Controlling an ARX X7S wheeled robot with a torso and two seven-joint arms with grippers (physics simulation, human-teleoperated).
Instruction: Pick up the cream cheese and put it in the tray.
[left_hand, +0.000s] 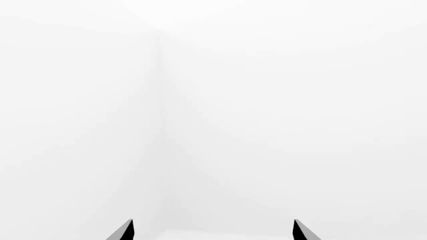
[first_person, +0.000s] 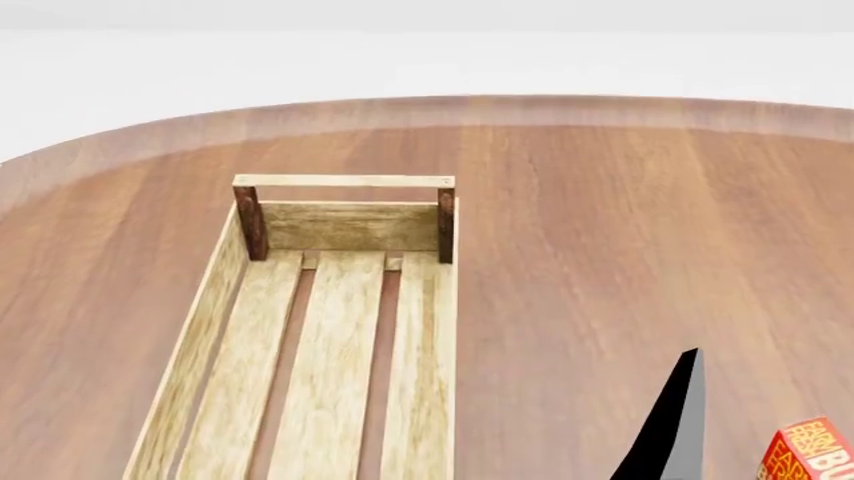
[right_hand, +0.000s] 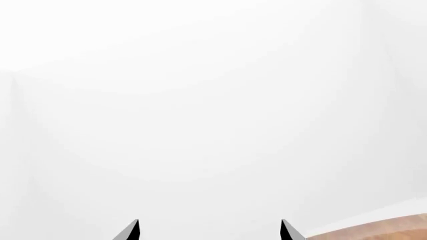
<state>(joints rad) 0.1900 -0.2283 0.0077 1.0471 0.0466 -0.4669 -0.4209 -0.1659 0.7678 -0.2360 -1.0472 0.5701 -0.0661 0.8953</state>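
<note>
Tray (first_person: 320, 330): long light-wood slatted crate, dark brown corner posts, rail handle at far end; set left of centre on round wooden table (first_person: 614, 230), nothing seen inside.
Cream cheese: not seen in any view.
Red-orange box (first_person: 809, 452): near edge, right; lettering cut off, "BU" legible.
Left gripper (left_hand: 213, 231): fingers spread, nothing held.
Right gripper (right_hand: 209, 231): fingers spread, nothing held.

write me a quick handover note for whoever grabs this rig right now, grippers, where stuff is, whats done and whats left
Left gripper: open, empty, facing blank white wall.
Right gripper: open, empty, raised by the table's near right edge.
Tray: on the table, left of centre, nothing in the part that shows.
Cream cheese: not in any view. Only a corner of a red-orange box shows at the head view's lower right.
Done: nothing. Left: find the cream cheese, grasp it, place it in the tray.
</note>
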